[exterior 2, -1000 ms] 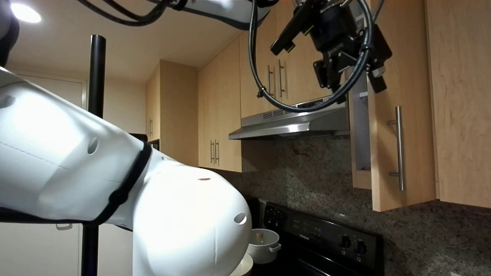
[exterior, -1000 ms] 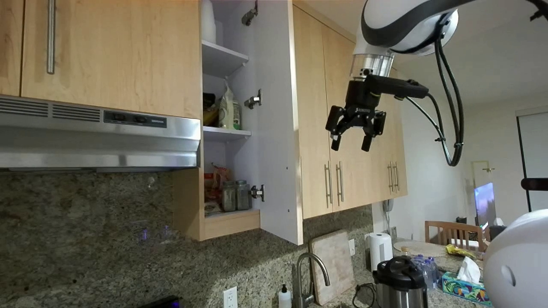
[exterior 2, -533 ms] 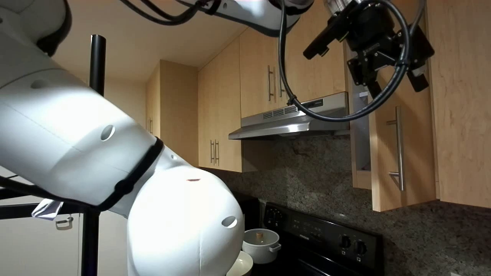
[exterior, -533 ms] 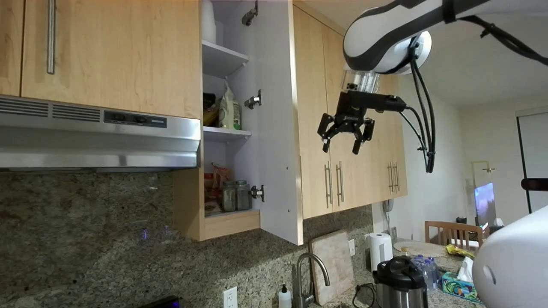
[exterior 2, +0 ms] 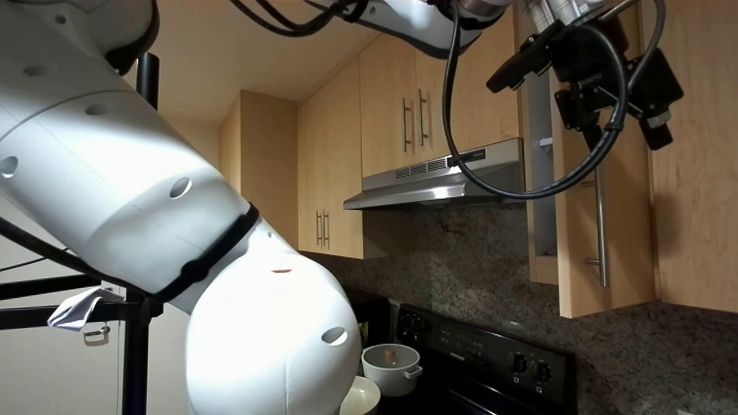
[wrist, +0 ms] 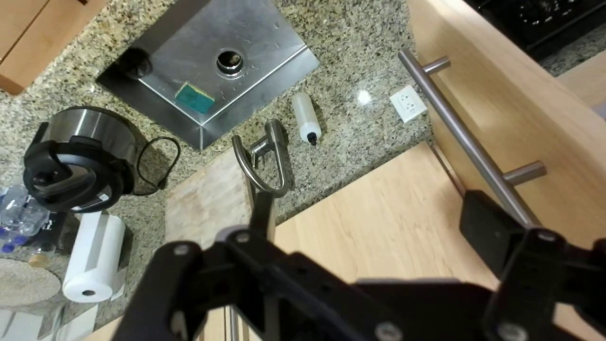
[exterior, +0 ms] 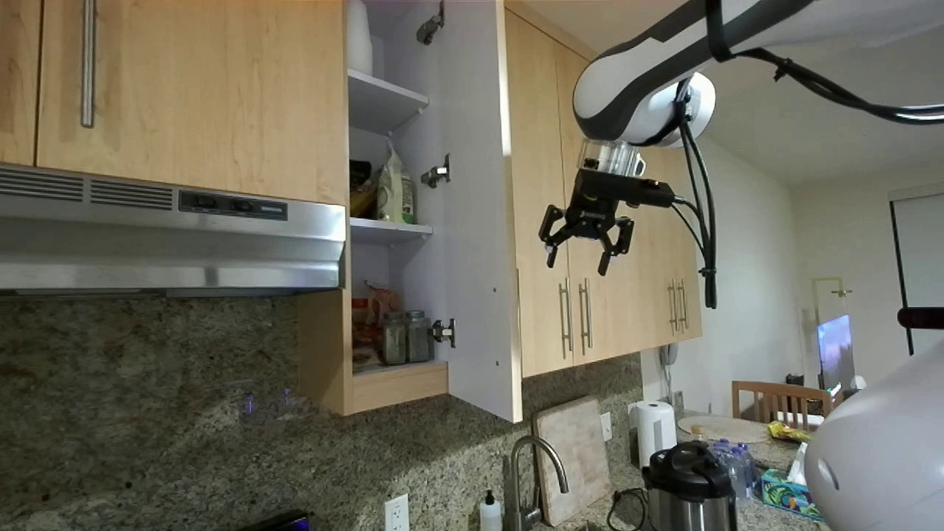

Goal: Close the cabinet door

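The cabinet door stands wide open. In an exterior view its pale grey inner face (exterior: pixel 476 221) shows. In an exterior view its light maple outer face (exterior 2: pixel 628 253) shows with a silver bar handle (exterior 2: pixel 601 230). My gripper (exterior: pixel 578 261) is open and empty on the outer-face side of the door, higher than most of the handle. It also shows in an exterior view (exterior 2: pixel 625 138), partly behind a cable. In the wrist view the gripper (wrist: pixel 369 213) has its right finger beside the door's handle (wrist: pixel 461 132); I cannot tell if they touch. The upper door can be seen past the arm.
Closed maple doors (exterior: pixel 538 221) stand behind the gripper. The range hood (exterior: pixel 169 243) is on the open cabinet's other side. Shelves hold jars (exterior: pixel 405 338) and a bag (exterior: pixel 396 188). Below are a faucet (wrist: pixel 265 161), a sink (wrist: pixel 255 28) and a pressure cooker (wrist: pixel 80 161).
My gripper has moved left and slightly down, closer to the open door, in an exterior view, and right in an exterior view. The door has not moved. The gripper stays open.
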Tool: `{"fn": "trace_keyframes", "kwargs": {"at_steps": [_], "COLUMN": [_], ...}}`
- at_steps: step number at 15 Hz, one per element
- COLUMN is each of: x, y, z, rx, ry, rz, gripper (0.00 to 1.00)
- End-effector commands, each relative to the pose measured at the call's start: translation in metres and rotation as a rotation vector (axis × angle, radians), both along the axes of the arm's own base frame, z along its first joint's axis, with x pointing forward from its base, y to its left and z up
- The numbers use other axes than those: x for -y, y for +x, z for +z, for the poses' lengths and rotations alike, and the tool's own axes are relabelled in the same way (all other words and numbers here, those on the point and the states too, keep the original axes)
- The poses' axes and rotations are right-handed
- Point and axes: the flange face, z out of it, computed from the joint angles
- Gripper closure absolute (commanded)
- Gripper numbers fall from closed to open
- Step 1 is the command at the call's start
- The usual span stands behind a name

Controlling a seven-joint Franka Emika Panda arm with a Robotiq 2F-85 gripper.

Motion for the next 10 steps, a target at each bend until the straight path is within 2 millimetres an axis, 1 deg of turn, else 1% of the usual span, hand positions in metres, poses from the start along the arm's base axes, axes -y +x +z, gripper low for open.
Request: {"fn": "trace_keyframes", "kwargs": {"at_steps": [1, 6, 10], "x": [-0.001, -0.004, -0.001], "y": [0.014, 0.027, 0.035], "z": [0.003, 0.005, 0.005], "rx": [0.016, 0.014, 0.009], "ry": [0.048, 0.075, 0.092], "rz": [-0.056, -0.112, -0.156], "gripper": [0.00, 0.00, 0.00]}}
